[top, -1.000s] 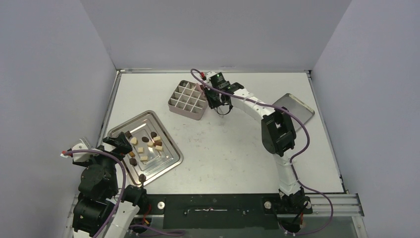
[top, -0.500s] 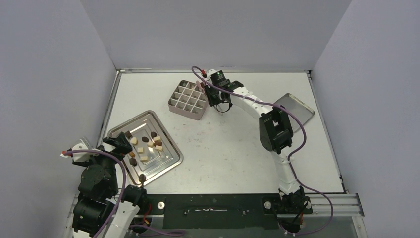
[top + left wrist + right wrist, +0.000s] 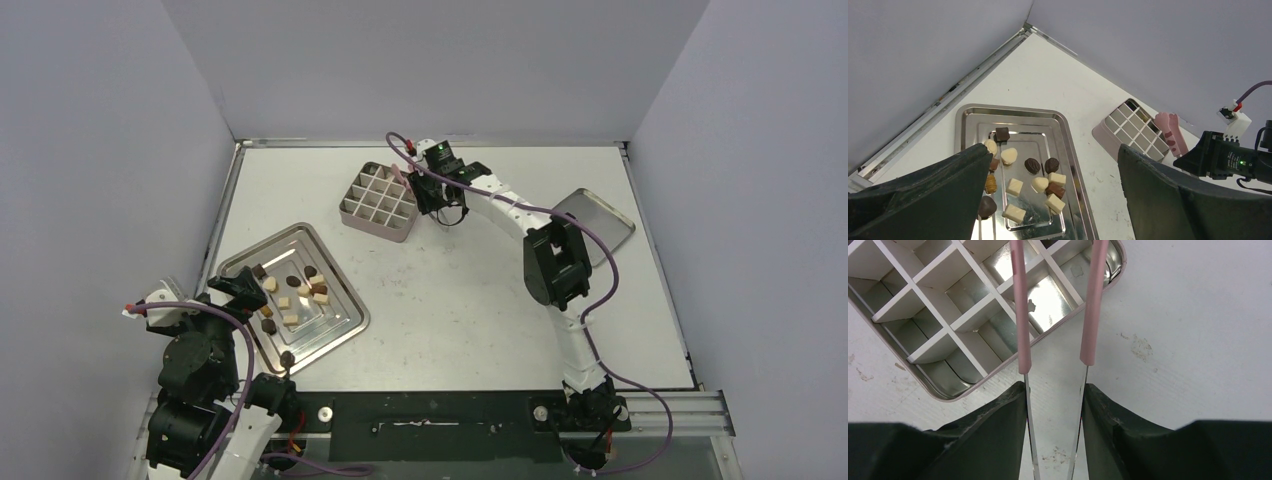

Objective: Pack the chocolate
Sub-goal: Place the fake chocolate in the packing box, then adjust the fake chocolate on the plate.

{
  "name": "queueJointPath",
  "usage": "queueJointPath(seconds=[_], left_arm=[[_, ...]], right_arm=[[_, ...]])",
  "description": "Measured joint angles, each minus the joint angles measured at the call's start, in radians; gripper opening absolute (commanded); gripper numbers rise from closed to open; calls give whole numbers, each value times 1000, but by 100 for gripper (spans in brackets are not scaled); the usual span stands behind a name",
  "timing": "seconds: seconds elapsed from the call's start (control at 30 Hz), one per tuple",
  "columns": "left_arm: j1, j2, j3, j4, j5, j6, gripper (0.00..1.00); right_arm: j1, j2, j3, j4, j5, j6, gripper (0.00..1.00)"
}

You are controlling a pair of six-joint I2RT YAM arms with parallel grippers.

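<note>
Several pieces of chocolate, dark, tan and cream, lie on the silver tray at the left. My left gripper hangs wide open over the tray's near-left edge, holding nothing. Far across the table, my right gripper is shut on pink-tipped metal tongs, whose two arms run between its fingers. The tong arms stand spread apart over the back-right corner of the gridded tin. Their tips run off the top of the right wrist view.
The pink gridded tin stands at the back centre; a back cell or two hold dark chocolate, the other cells I can see hold nothing. A silver lid lies at the right edge of the table. Grey walls close in on the left, back and right.
My right gripper has shifted slightly left and back toward the tin, and the tong arms have spread wider. The left arm has not moved.
</note>
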Motion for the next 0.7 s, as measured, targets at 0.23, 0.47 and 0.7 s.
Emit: queueJointPath(seconds=[0.23,0.47,0.7], left_arm=[[0,0,0,0,0,0,97],[0,0,0,0,0,0,97],[0,0,0,-1,-1,-1,97]], right_arm=[[21,-5,11,-8,6,-5,41],[87,-74,-44,-18,14,-12,41],[205,-206,-153,-9,10,-27,41]])
